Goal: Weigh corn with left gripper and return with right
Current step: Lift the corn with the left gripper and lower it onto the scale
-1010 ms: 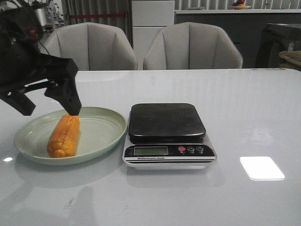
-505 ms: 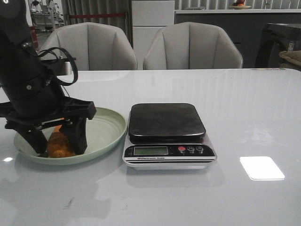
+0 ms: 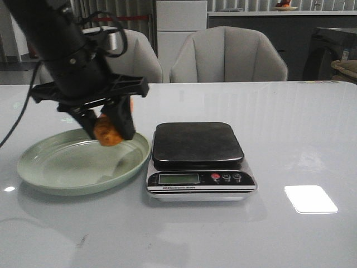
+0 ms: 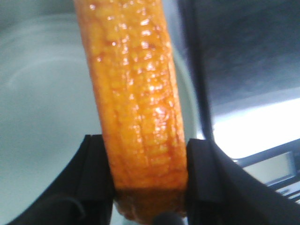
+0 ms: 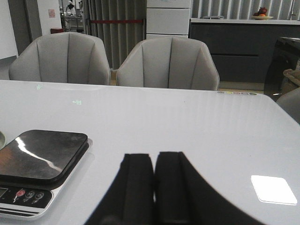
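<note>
The left hand (image 3: 107, 124) holds the corn (image 3: 107, 133) above the green plate (image 3: 67, 167), beside the scale (image 3: 198, 146).

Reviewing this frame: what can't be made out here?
- Front view: most of the corn is hidden behind the left gripper.
- Scale display reading: too small.
- Left wrist view: corn's far end cut off by the edge.
- Right gripper: only fingers show, arm out of frame.

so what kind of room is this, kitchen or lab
Probably a dining area in a home or showroom, not clearly a lab: two padded chairs at a glossy white table, a dark counter behind, and a kitchen scale.
</note>
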